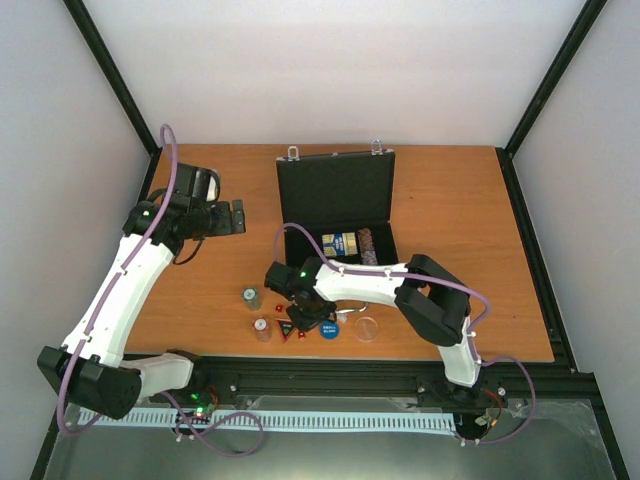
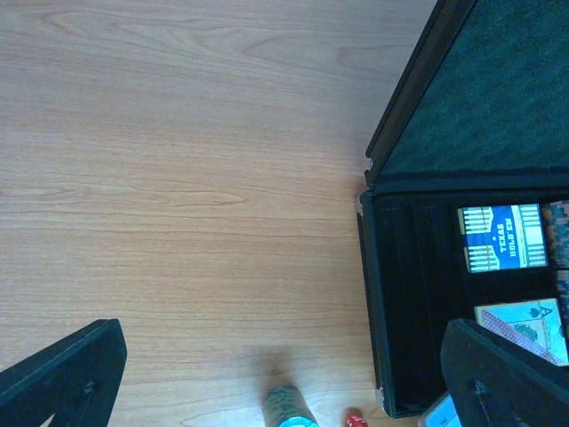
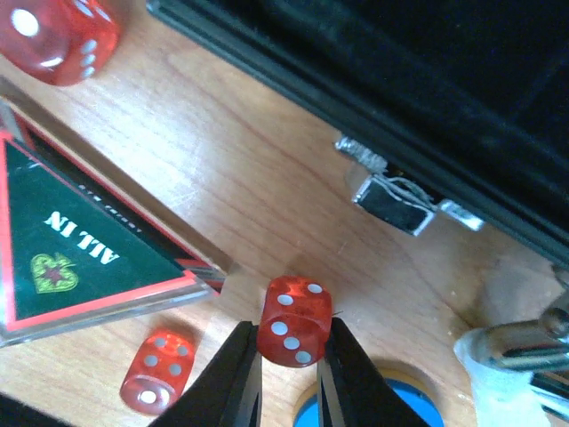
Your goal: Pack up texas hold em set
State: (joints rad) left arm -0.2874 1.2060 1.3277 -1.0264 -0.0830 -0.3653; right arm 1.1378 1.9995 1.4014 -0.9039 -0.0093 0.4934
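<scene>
The black briefcase [image 1: 300, 200] lies open at the table's middle back, lid up; its front wall with a silver latch shows in the right wrist view [image 3: 391, 197]. Two card decks [image 1: 345, 243] and a chip stack [image 1: 371, 246] lie inside. My right gripper [image 1: 305, 318] is in front of the case and is shut on a red die [image 3: 296, 320], held just above the wood. Two more red dice [image 3: 53, 36] [image 3: 158, 381] lie nearby. The blue round button [image 1: 329, 329] lies beside them. My left gripper [image 1: 225, 218] is open and empty, left of the case [image 2: 378, 294].
A green chip stack [image 1: 251, 297] and a second stack [image 1: 262, 328] stand front left of the case. A triangular "ALL IN" marker [image 3: 71, 258] lies by the dice. A clear round disc [image 1: 367, 329] lies right of the button. The table's front edge is close.
</scene>
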